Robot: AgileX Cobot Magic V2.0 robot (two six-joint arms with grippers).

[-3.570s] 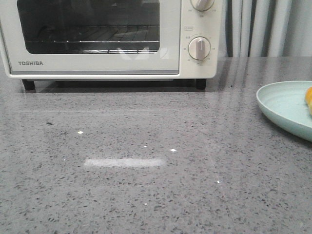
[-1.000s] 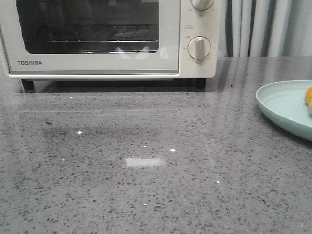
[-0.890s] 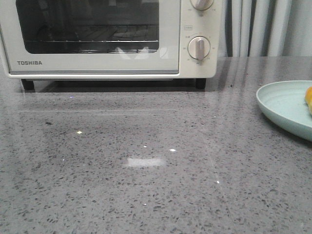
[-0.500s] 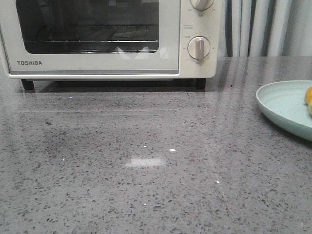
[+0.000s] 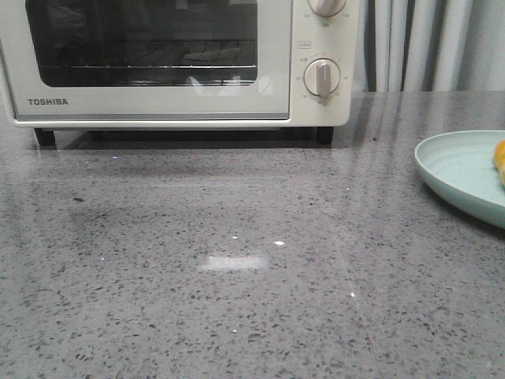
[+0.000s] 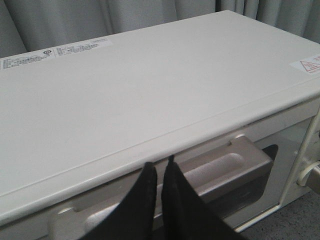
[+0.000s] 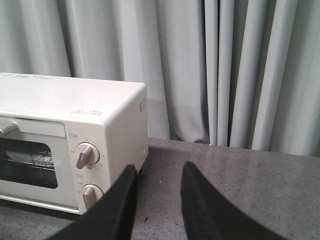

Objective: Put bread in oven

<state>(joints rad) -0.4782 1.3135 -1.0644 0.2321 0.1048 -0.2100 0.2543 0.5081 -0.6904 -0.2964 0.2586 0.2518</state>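
Observation:
The cream-white TOSHIBA oven (image 5: 158,103) stands at the back left of the table with its glass door closed. Only an orange sliver of the bread (image 5: 500,158) shows, on the pale green plate (image 5: 458,170) at the right edge. Neither gripper shows in the front view. In the left wrist view my left gripper (image 6: 160,165) hovers with its fingers nearly together and empty, just above the oven's grey door handle (image 6: 225,170) and the front edge of its top (image 6: 150,90). My right gripper (image 7: 159,167) is open and empty, above the table to the right of the oven (image 7: 75,130).
Grey speckled tabletop (image 5: 252,276) stretches in front of the oven. Grey curtains (image 7: 225,70) hang behind the table. The oven's two dials (image 5: 322,77) are on its right side.
A faint shadow on the table's left has appeared and the bright reflection has shrunk. The oven, plate and bread have not moved.

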